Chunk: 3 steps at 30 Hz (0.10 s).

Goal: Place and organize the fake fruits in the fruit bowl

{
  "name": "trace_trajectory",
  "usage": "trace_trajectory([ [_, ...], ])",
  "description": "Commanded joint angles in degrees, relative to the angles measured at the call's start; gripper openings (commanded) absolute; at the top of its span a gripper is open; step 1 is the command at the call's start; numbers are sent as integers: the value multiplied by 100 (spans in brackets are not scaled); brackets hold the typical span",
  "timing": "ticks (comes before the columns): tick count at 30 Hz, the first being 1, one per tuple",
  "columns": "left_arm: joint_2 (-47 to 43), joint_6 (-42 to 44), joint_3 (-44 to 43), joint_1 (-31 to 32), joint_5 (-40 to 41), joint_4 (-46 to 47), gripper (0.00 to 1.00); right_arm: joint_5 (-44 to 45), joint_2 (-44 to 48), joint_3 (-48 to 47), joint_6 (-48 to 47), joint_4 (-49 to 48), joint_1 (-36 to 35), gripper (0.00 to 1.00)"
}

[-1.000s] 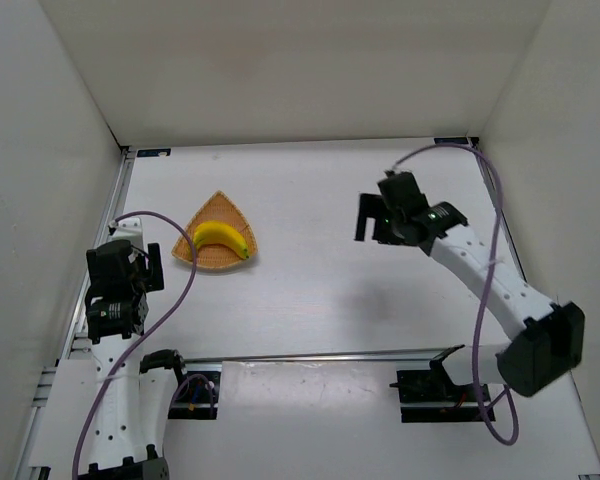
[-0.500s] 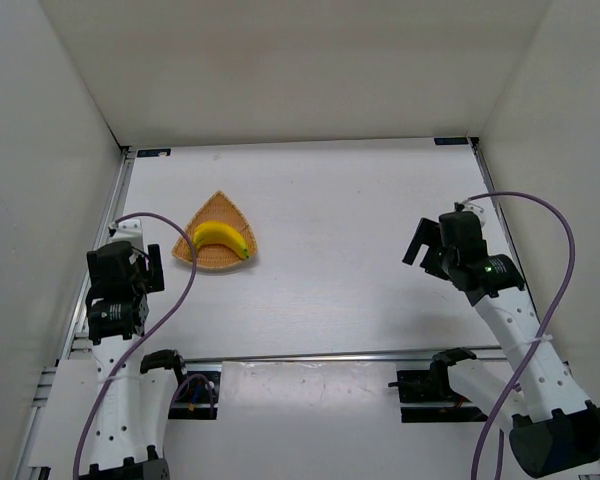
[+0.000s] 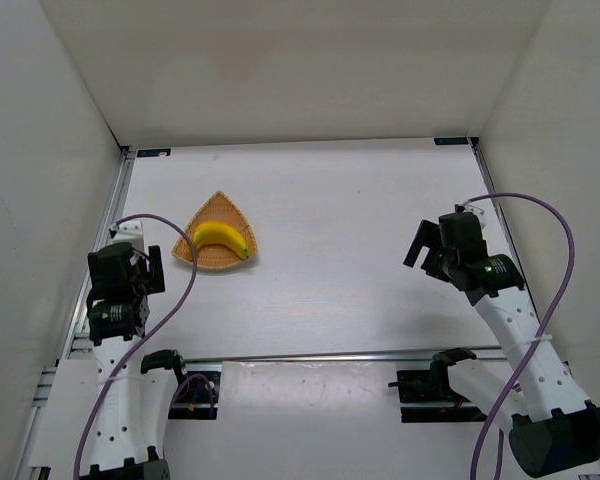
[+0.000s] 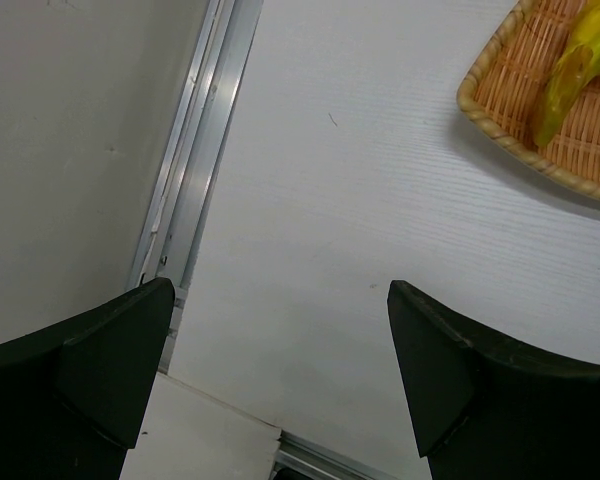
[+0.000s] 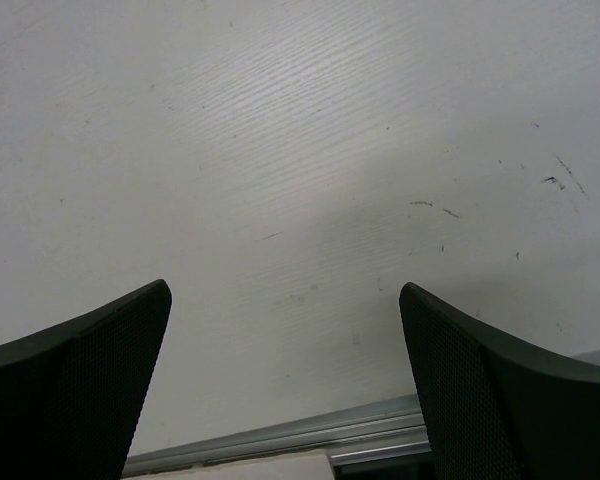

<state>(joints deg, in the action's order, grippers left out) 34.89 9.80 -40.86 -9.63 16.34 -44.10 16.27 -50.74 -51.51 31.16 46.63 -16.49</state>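
Observation:
A yellow banana (image 3: 223, 238) lies inside the tan woven wicker bowl (image 3: 208, 214) at the left middle of the table. In the left wrist view the bowl's rim (image 4: 500, 125) and one end of the banana (image 4: 570, 70) show at the top right. My left gripper (image 3: 142, 268) is open and empty, near the table's left edge, below and left of the bowl; it also shows in its wrist view (image 4: 280, 330). My right gripper (image 3: 425, 245) is open and empty at the right side, far from the bowl, over bare table (image 5: 285, 330).
White walls close the table on the left, back and right. An aluminium rail (image 3: 105, 240) runs along the left edge, another (image 3: 320, 356) across the front. Purple cables loop from both arms.
My right arm has swung from the table's upper middle back to the right side and drawn in toward its base, then stopped. The left arm, banana and bowl have not moved.

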Motion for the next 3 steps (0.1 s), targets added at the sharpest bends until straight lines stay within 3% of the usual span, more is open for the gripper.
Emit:
trace_trajectory([
  [1, -88, -40, 8, -22, 1, 94, 100, -28, 3, -53, -39, 30, 23, 99],
  [3, -88, -40, 8, -22, 1, 94, 100, -28, -50, -53, -40, 30, 23, 99],
])
